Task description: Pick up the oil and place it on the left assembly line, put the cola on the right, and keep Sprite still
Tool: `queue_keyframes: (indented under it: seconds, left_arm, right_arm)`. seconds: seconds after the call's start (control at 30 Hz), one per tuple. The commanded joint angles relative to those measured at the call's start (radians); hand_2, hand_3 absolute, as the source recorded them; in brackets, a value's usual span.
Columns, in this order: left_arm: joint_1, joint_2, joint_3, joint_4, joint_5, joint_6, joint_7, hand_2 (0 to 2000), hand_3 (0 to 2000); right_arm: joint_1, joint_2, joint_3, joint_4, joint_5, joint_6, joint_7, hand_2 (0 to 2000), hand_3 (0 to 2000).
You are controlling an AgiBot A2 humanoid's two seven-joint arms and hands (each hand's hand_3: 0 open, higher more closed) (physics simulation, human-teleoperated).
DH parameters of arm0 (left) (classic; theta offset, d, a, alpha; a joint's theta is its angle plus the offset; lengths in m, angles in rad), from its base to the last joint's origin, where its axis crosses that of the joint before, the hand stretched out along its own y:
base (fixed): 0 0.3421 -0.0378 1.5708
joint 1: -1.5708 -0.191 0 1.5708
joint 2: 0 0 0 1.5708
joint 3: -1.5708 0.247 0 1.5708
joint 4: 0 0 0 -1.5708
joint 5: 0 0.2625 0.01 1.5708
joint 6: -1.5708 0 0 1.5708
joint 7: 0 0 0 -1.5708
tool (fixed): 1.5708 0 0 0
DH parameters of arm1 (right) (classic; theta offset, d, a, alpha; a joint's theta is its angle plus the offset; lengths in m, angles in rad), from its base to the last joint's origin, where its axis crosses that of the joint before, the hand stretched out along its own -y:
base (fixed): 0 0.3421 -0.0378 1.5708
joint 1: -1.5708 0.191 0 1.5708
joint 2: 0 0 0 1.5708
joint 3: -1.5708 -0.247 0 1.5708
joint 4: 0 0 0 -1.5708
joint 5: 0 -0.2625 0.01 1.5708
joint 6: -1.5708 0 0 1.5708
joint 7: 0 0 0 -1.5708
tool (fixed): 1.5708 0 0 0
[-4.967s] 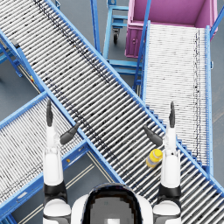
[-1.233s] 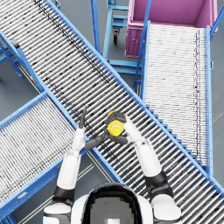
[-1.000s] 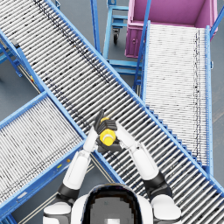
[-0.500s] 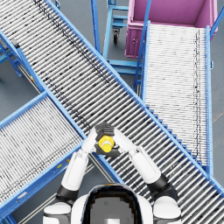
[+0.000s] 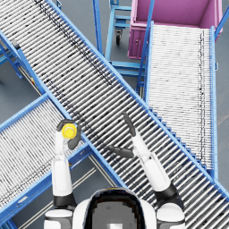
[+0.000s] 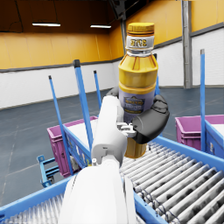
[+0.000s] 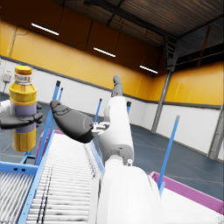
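The oil is a yellow bottle (image 5: 69, 131) with a yellow cap and a pale label. My left hand (image 5: 67, 137) grips it upright above the blue rail between the middle conveyor and the left conveyor (image 5: 27, 147). In the left wrist view the oil bottle (image 6: 137, 83) stands tall in the dark left hand (image 6: 148, 120). The right wrist view shows the oil bottle (image 7: 22, 113) off to one side, apart from my right hand (image 7: 76, 120). My right hand (image 5: 127, 141) hovers open over the middle conveyor (image 5: 112, 98), holding nothing. No cola or Sprite shows in any view.
A right conveyor (image 5: 179, 85) runs back to a magenta bin (image 5: 179, 13). Blue frame posts (image 5: 96, 22) and a trolley stand behind the middle conveyor. Grey floor lies between the lines.
The oil bottle, held between both hands over the middle conveyor, has passed to my left hand and moved left to the left conveyor's edge. My right hand let go and drew back.
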Motion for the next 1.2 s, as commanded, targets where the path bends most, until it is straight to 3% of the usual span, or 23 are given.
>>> queue_keyframes:
  seconds: [0.03, 0.13, 0.2, 0.23, 0.27, 0.4, 0.53, 0.7, 0.97, 1.2]
  left_arm:
    - [-0.020, 0.012, -0.200, 0.106, 0.000, 0.002, 0.000, 2000, 2000]
    - [-0.052, 0.029, -0.289, 0.202, 0.000, 0.007, 0.001, 2000, 2000]
    - [-0.037, 0.013, -0.342, 0.263, 0.000, 0.012, 0.001, 2000, 2000]
    - [-0.033, 0.007, -0.372, 0.293, 0.000, 0.015, 0.002, 639, 1673]
    - [-0.028, 0.000, -0.396, 0.305, 0.000, 0.030, 0.003, 0, 1347]
    - [0.001, -0.041, -0.518, 0.303, 0.000, 0.057, 0.005, 0, 40]
    - [0.044, -0.115, -0.571, 0.167, -0.001, 0.062, 0.006, 0, 0]
    - [0.073, -0.179, -0.421, -0.029, -0.001, 0.066, 0.006, 0, 0]
    - [0.152, -0.232, -0.029, -0.054, 0.000, 0.067, 0.006, 0, 0]
    - [0.265, -0.219, 0.134, -0.005, 0.000, 0.067, 0.006, 0, 0]
  right_arm:
    - [-0.001, -0.002, -0.005, 0.006, 0.000, 0.000, 0.000, 0, 0]
    - [0.005, -0.019, 0.006, 0.002, 0.000, -0.001, 0.000, 0, 0]
    - [0.005, -0.026, 0.001, -0.003, 0.000, -0.001, 0.000, 0, 0]
    - [0.005, -0.028, 0.000, -0.008, 0.000, -0.001, 0.000, 0, 0]
    - [0.006, -0.033, -0.008, -0.011, 0.000, -0.001, 0.000, 0, 0]
    - [0.001, -0.041, -0.018, -0.015, 0.000, -0.001, 0.000, 0, 0]
    - [-0.012, -0.041, -0.041, 0.000, 0.000, -0.001, 0.000, 0, 0]
    - [-0.008, -0.054, -0.169, -0.002, 0.000, -0.001, 0.000, 0, 0]
    - [-0.038, -0.056, -0.412, -0.043, 0.000, -0.001, 0.000, 0, 0]
    - [-0.005, -0.052, -0.533, -0.048, -0.001, -0.001, 0.000, 0, 0]
